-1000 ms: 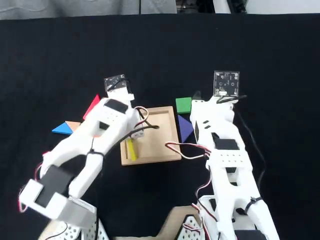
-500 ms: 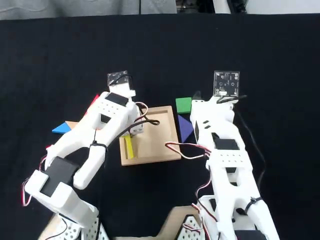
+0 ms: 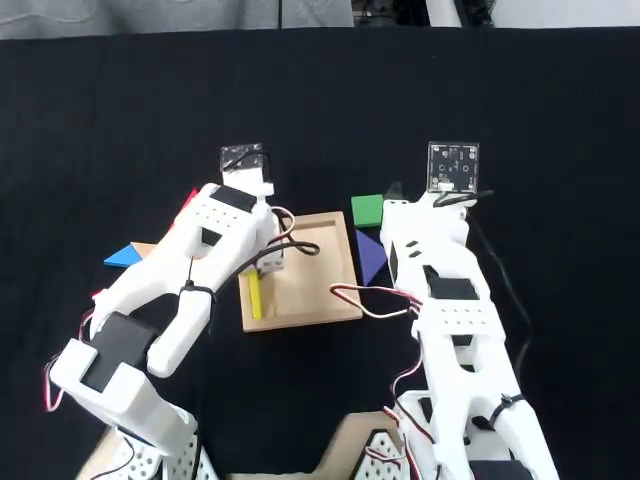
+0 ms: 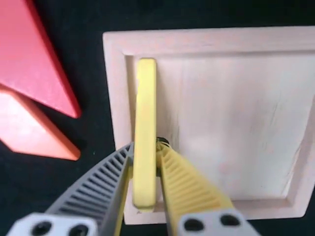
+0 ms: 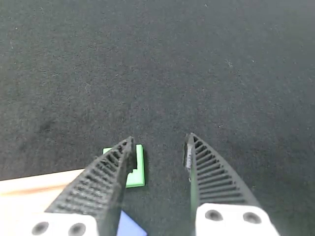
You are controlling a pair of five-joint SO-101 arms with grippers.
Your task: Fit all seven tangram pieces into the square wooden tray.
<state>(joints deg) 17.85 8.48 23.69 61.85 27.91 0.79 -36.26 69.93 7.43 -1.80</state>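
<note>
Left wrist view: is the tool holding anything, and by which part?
The left tool clamps the yellow piece across its two broad faces, near one end, on edge inside the wooden tray.

One piece (image 4: 145,113) sits inside the tray (image 4: 221,35) along one wall.

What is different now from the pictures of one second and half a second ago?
The left end effector, shut on the yellow piece, shifted slightly toward the table's far side, turning the piece from slanted to lying along the tray wall. The right end effector, green square, blue piece and tray stayed put.
</note>
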